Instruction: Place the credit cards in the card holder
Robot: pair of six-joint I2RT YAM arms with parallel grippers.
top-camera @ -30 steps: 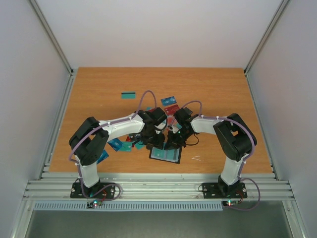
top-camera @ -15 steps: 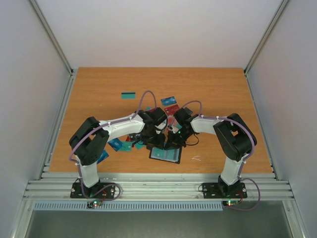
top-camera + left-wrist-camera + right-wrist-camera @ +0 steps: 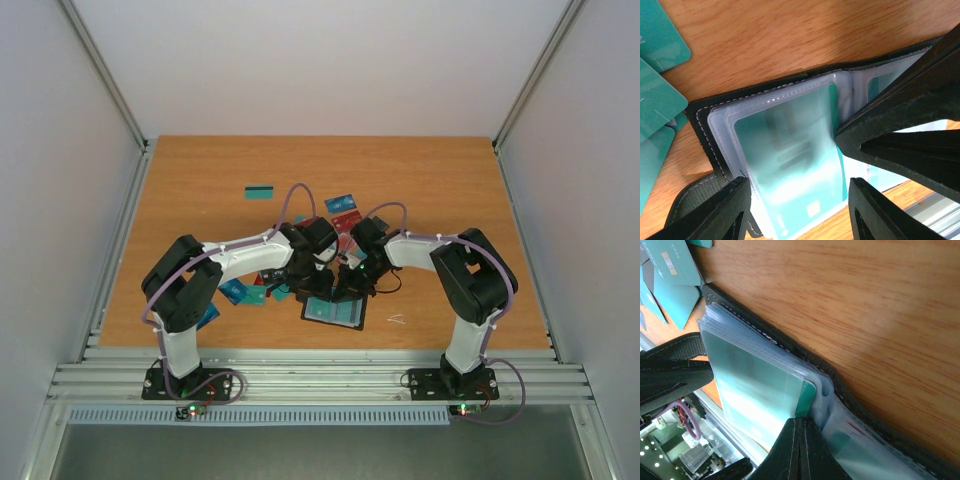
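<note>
Left wrist view, close up: the left claw stands about half open, one black finger by each long edge of a teal card. The card shows in the gap between them, but it is not grasped. It lies partly inside a clear sleeve of the card holder, which is spread open and flat on the wooden worktop. From the right, the tip of the right claw touches the sleeve beside the fold. Loose cards, all teal, lie past the holder's left end.

Right wrist view: the right claw is clenched with nothing between its fingers. Its tip rests at the corner of the teal card, near the holder's spine. Only here does the stack of clear sleeves show edge-on.

Top view, near to far: both arms bend inward and meet over the card holder at the near middle of the worktop. Their wrists hide both claws. More loose cards lie to its left, others lie behind the arms, and one card lies alone farther back.
</note>
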